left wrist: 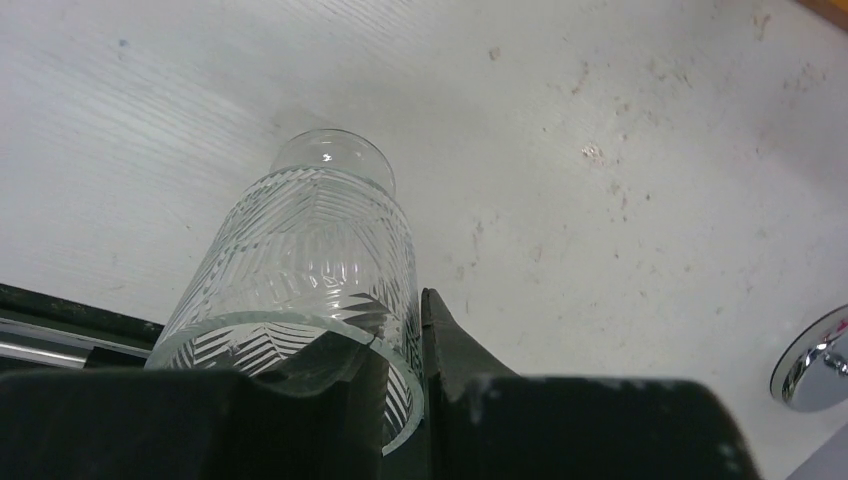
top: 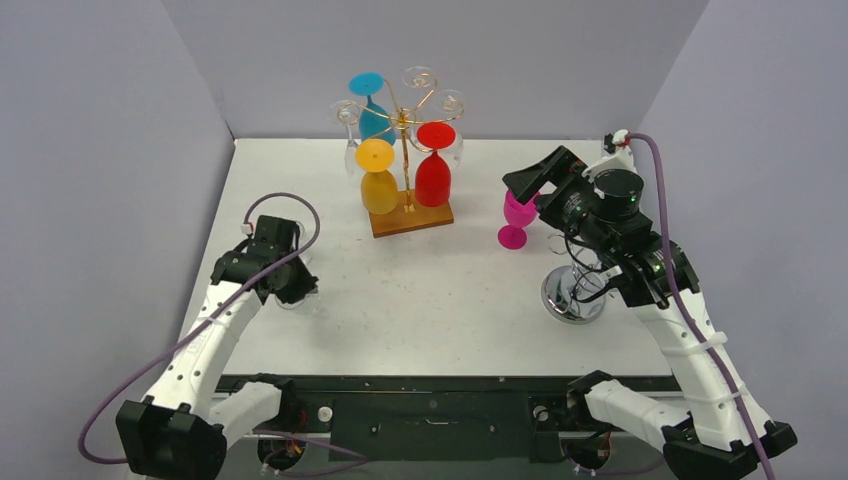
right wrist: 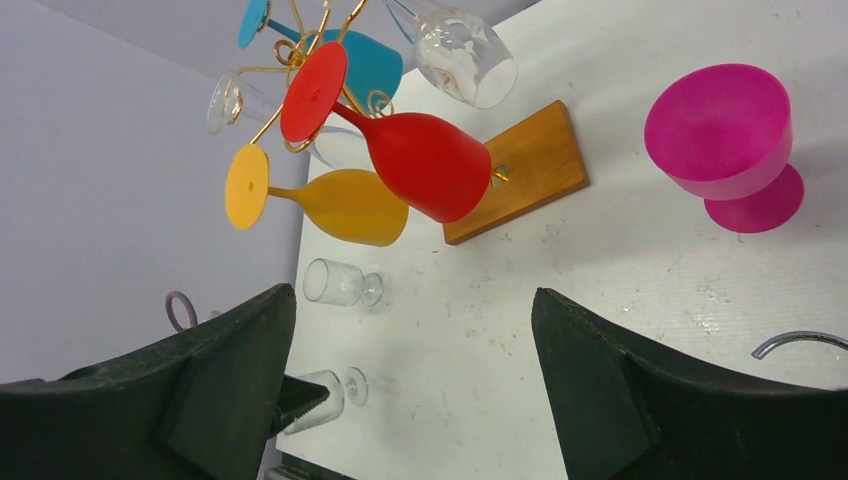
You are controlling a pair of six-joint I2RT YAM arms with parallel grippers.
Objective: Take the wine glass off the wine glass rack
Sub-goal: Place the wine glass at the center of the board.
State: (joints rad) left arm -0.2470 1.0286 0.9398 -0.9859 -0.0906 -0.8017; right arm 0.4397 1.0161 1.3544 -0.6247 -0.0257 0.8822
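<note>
The right gripper hangs with its two fingers spread wide and nothing between them. Just beside it the pink wine glass stands upright on its foot on the table, well apart from the wine glass rack. That rack stands at the far middle of the table on its wooden base; a red glass, a yellow glass and a blue glass hang bowl-down from its curled arms.

The left gripper is pinched on the rim wall of a clear patterned glass, near the table's left edge; whether that glass's base rests on the table I cannot tell.

The tabletop is white, speckled and scuffed; plain pale lilac walls close it in on three sides.

A chrome stand is partly hidden under the right arm; the clear glasses on the rack show only faintly against the wall; from above, the left gripper's glass is barely visible.
</note>
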